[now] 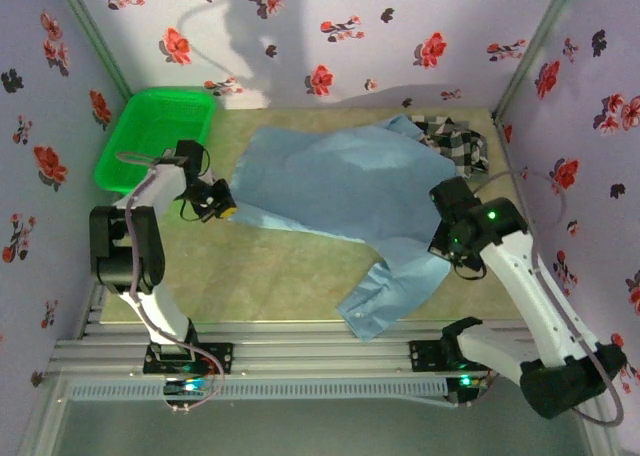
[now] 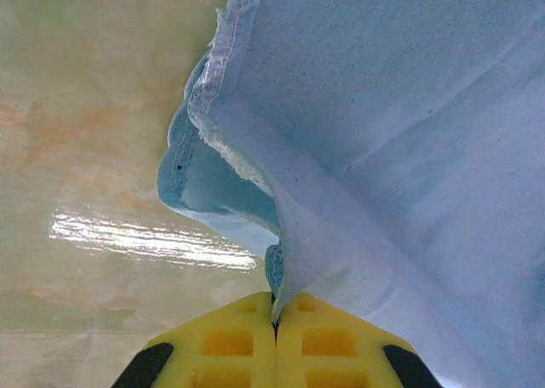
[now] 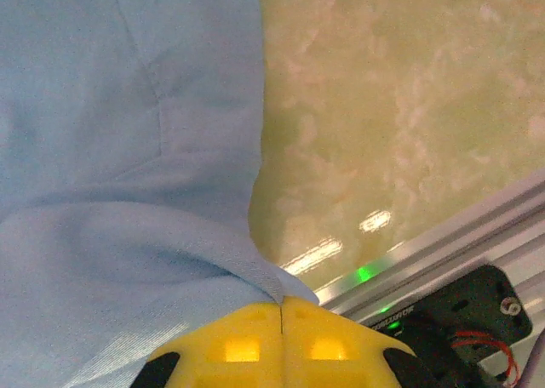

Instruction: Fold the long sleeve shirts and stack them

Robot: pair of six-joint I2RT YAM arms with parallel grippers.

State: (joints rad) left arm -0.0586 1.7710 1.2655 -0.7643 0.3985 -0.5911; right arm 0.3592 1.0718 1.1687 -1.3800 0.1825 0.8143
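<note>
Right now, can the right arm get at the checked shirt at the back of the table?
Probably not yet. The checked shirt lies close beyond it, mostly uncovered, but the right hand is shut on the edge of the blue shirt and would have to let go first.

Apart from small white lettering on the black electronics board at the right, no legible text, no labels, no brand marks, no numbers or signs anywhere in view
</note>
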